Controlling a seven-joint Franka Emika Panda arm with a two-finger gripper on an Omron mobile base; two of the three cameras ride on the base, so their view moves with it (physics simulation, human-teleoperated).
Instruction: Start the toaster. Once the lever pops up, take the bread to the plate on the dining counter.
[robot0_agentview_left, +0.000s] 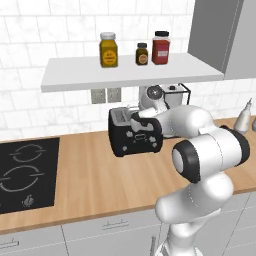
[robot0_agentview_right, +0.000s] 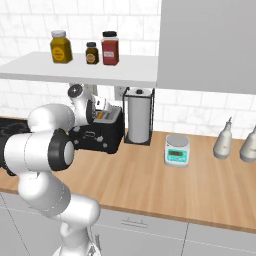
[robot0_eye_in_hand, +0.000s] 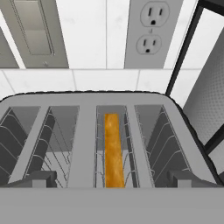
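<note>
Against the tiled back wall, the black toaster (robot0_agentview_left: 135, 132) sits on a wood worktop (robot0_agentview_left: 100, 180), with bare wood in front of it and a black hob (robot0_agentview_left: 27, 172) well apart on one side. Just beside its other flank stands a wire-framed paper-towel holder (robot0_agentview_right: 138, 116). The gripper (robot0_eye_in_hand: 112, 181) hovers over the toaster's four slots, fingers spread wide and holding nothing. One slice of bread (robot0_eye_in_hand: 113, 151) stands on edge in one inner slot. Three jars (robot0_agentview_left: 135, 50) line the shelf (robot0_agentview_left: 125, 72) overhead; one scale (robot0_agentview_right: 177, 150) and two bottles (robot0_agentview_right: 222, 139) stand farther along.
</note>
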